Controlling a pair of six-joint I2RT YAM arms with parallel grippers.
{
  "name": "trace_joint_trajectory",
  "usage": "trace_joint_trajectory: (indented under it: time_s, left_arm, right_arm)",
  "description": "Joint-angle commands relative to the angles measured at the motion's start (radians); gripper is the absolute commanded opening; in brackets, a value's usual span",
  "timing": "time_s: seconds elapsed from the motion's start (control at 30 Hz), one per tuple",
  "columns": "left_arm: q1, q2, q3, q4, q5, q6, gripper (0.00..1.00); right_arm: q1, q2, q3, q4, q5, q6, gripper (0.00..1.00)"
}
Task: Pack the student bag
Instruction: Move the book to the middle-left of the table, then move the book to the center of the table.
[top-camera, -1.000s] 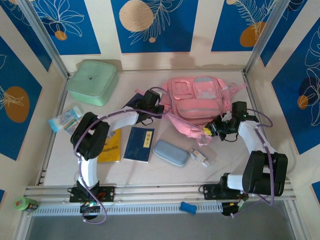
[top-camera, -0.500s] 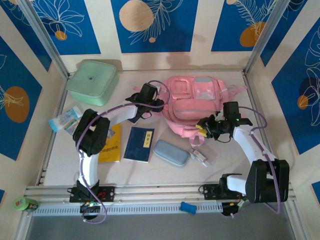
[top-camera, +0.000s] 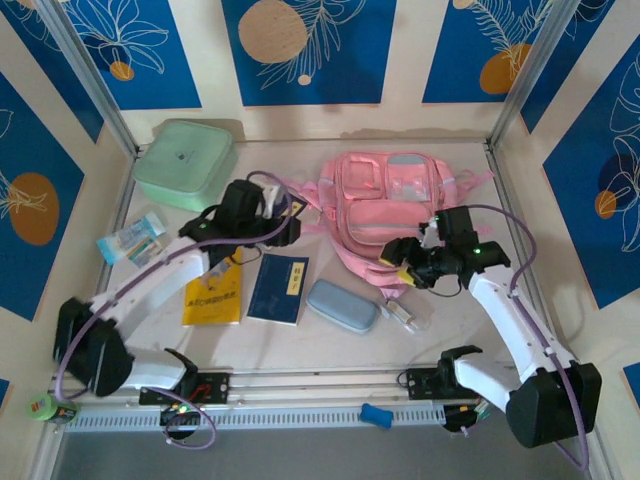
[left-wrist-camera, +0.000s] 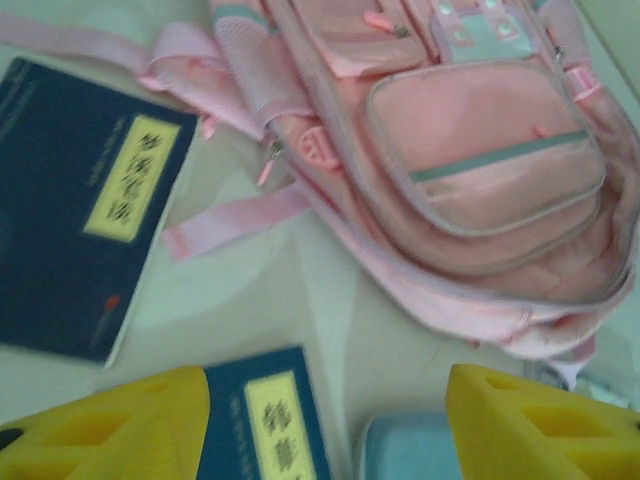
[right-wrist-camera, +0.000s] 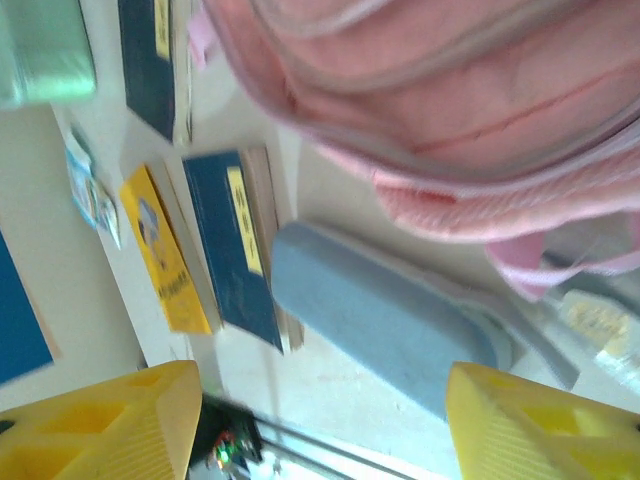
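Closest to me, the left fingers (left-wrist-camera: 110, 425) are spread wide with nothing between them, and the right fingers (right-wrist-camera: 530, 420) are spread and empty too. Just past them a grey-blue oval case (top-camera: 342, 305), a dark blue booklet (top-camera: 278, 288) and a yellow booklet (top-camera: 212, 295) lie flat on the pale surface (top-camera: 320, 345).

Beyond these the student bag (top-camera: 390, 210) lies front-up, right of centre, with its straps trailing off to the left. It looks soft and slack, and I'd guess light and near empty. A grip on a panel would likely only bunch the cloth. The stitched rim of the opening at its near end, or a strap, looks the firmer hold. One side may need pinning down while the other is lifted.

Further back a mint-green lidded box (top-camera: 185, 163) sits in the far left corner. Cream walls with blue leaf-patterned panels (top-camera: 305, 50) close the space in on three sides.
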Motion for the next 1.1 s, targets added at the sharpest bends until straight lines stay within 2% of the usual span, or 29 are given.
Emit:
trace_joint_trajectory:
  time_s: [0.0, 0.17, 0.3, 0.43, 0.47, 0.63, 0.73, 1.0, 1.07]
  left_arm:
    - [0.048, -0.103, -0.100, -0.164, -0.075, -0.048, 0.68]
    - [0.179, -0.286, -0.231, -0.271, -0.105, -0.140, 0.81]
    - [0.303, -0.343, -0.293, -0.291, -0.075, -0.153, 0.88]
    - [0.442, -0.323, -0.331, -0.314, -0.014, -0.146, 0.96]
    - [0.471, -0.317, -0.341, -0.310, -0.003, -0.137, 1.00]
    - [0.641, -0.259, -0.388, -0.265, 0.085, -0.102, 1.00]
    - [0.715, -0.200, -0.385, -0.255, 0.097, -0.106, 0.99]
    - [0.743, -0.085, -0.414, -0.147, 0.061, -0.101, 0.99]
    - [0.745, -0.058, -0.425, -0.108, 0.083, -0.104, 0.99]
  right_arm:
    - [0.163, 0.017, -0.016, 0.033, 0.072, 0.076, 0.66]
    - [0.417, 0.141, 0.034, 0.136, 0.188, 0.163, 0.66]
    - [0.547, 0.276, 0.123, 0.191, 0.216, 0.170, 0.66]
    - [0.645, 0.421, 0.225, 0.241, 0.241, 0.161, 0.66]
    - [0.655, 0.452, 0.249, 0.245, 0.241, 0.166, 0.65]
    - [0.701, 0.553, 0.324, 0.288, 0.256, 0.170, 0.66]
    - [0.713, 0.601, 0.361, 0.262, 0.261, 0.145, 0.70]
    - [0.719, 0.609, 0.356, 0.274, 0.296, 0.092, 0.86]
    - [0.715, 0.613, 0.356, 0.278, 0.289, 0.089, 0.89]
